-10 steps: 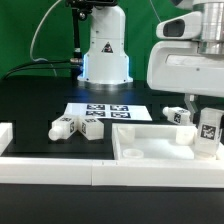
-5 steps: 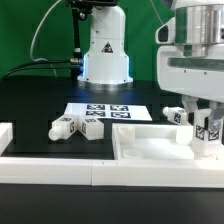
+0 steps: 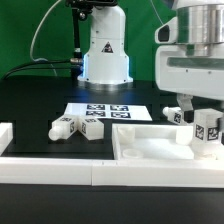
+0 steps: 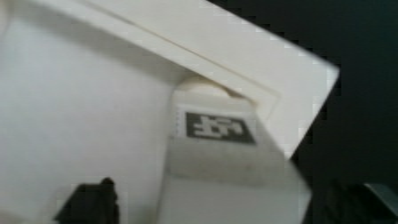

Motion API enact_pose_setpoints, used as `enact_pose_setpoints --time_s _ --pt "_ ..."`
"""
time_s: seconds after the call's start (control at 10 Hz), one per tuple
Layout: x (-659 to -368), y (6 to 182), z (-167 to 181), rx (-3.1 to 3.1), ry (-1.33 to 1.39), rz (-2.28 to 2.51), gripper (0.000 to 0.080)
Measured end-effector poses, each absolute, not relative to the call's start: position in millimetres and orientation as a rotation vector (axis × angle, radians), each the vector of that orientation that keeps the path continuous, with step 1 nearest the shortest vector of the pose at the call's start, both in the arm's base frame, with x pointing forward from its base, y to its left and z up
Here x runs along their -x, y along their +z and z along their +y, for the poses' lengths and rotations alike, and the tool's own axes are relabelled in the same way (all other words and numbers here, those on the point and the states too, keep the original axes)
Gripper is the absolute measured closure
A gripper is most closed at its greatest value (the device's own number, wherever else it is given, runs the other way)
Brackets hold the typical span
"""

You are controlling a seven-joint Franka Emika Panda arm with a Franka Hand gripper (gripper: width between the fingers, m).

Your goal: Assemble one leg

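A leg (image 3: 208,131), a chunky white block with square tags, stands upright in the right corner of the large white rimmed panel (image 3: 140,150). My gripper (image 3: 205,108) hangs straight over it with its fingers on either side. In the wrist view the leg (image 4: 226,150) sits against the panel's corner rim. One dark finger (image 4: 93,203) stands a little apart from the leg's side, so the jaws look open around it. Two more legs (image 3: 63,128) (image 3: 92,128) lie on the black table, and another (image 3: 175,115) lies behind the panel.
The marker board (image 3: 100,110) lies flat on the table before the robot base (image 3: 105,50). A white raised ledge (image 3: 50,165) runs along the table's front, with a white block (image 3: 5,135) at the exterior view's left.
My hand has turned about its vertical axis above the leg and looks narrower now. The leg has stayed in the panel's corner, shifting hardly at all.
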State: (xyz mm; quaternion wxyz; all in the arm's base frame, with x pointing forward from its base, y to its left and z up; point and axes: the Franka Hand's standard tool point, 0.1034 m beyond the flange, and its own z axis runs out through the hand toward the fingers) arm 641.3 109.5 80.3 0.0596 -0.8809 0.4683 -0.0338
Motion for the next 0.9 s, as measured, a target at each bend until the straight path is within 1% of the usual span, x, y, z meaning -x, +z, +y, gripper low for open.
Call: enact_pose_setpoints --time_s 0.1,0.3,0.5,0.6,0.7,0.8,0.9 --pt "-640.4 83.0 117.9 2.787 -0.115 1.158 0.0166" --pt "-636.9 86.9 119.4 2.856 -0.159 0.962 0.0153" --pt "-636.9 85.1 118.2 2.921 -0.169 0.775 0.0150" --pt "-637.1 85.2 118.6 2.974 -0.184 0.603 0.0150" --pt "-638.0 85.7 121.9 3.066 -0.222 0.238 0.0150" --pt "-638.1 85.3 122.1 3.088 -0.229 0.063 0.0150" --pt "-638.3 85.3 121.1 3.089 -0.230 0.036 0.0150"
